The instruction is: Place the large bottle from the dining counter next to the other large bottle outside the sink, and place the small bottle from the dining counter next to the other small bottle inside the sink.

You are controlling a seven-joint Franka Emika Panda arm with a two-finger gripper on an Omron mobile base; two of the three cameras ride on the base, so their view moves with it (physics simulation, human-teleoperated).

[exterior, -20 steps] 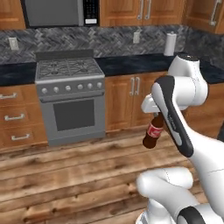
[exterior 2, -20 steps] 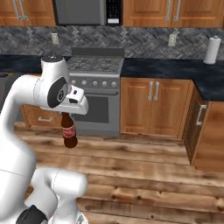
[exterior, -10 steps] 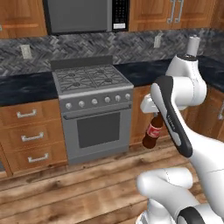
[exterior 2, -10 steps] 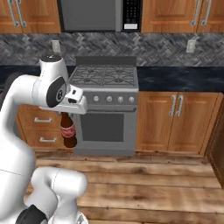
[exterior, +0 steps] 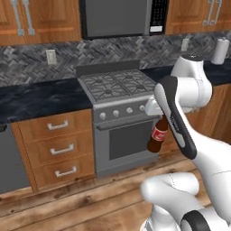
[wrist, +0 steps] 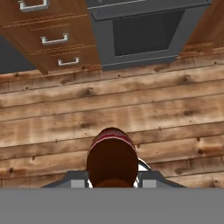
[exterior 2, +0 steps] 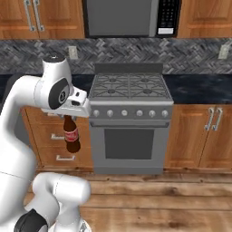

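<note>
Hand [exterior 2: 68, 118] clamped on the neck of a brown, red-labelled bottle [exterior: 156, 137], hung upright below the wrist and well above the wood floor [wrist: 109, 105]. Which of the two cola bottles, hard to tell. Held close to the arm and vertical, probably so nothing swings or slips while the base drives toward the sink. No sink or dining counter visible from here.

Straight ahead: a steel stove [exterior 2: 129, 131] with its dark oven window, microwave [exterior: 119, 17] above. Drawers [exterior: 58, 149] to the left, cabinet doors [exterior 2: 199, 136] to the right, dark counter [exterior: 36, 97] along the wall. Stove front nearest the bottle, yet apart from it.
</note>
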